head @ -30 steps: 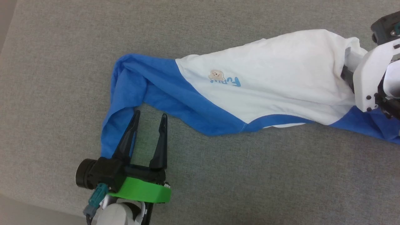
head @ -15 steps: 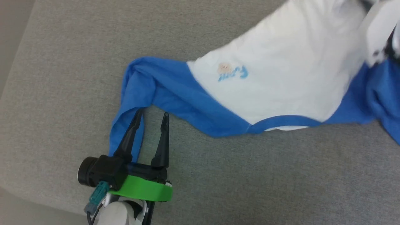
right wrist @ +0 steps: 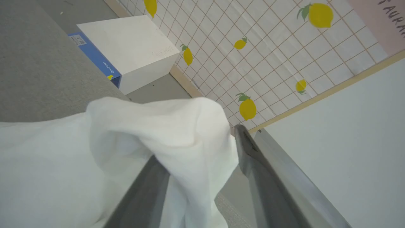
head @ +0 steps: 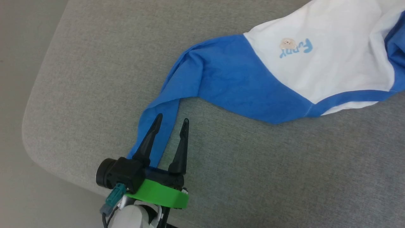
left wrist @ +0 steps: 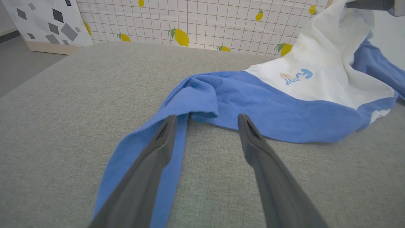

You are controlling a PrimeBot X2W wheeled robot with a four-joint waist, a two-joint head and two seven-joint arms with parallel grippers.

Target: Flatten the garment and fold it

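From the head view, the garment lay stretched across the grey cushion. It ran from near the cushion's rounded near-left corner up toward the far right edge. Its white chest faced up, with the cartoon patch beside a light-blue word and the blue neckband along its near side. A twisted blue sleeve trailed back to my left hand. That hand stood wide open and gripped nothing, one finger lying over the sleeve and the other over bare cushion. Pale floor showed past the corner.

Through the left wrist view, the left hand was spread wide just above the cushion. The sleeve's edge ran between the fingers, and a blue fold bunched right ahead of the tips. The garment climbed off the cushion toward the top right. Behind stood a lemon-print grid wall and a panel of grey diamonds.

In the right wrist view, white cloth of the garment draped over one finger of the right hand and hid its tip. The other finger stood clear and well apart, so the hand was open with the cloth hanging on it, not clamped. Beyond lay the cushion, a white box with a blue side on the floor, and the lemon wall.
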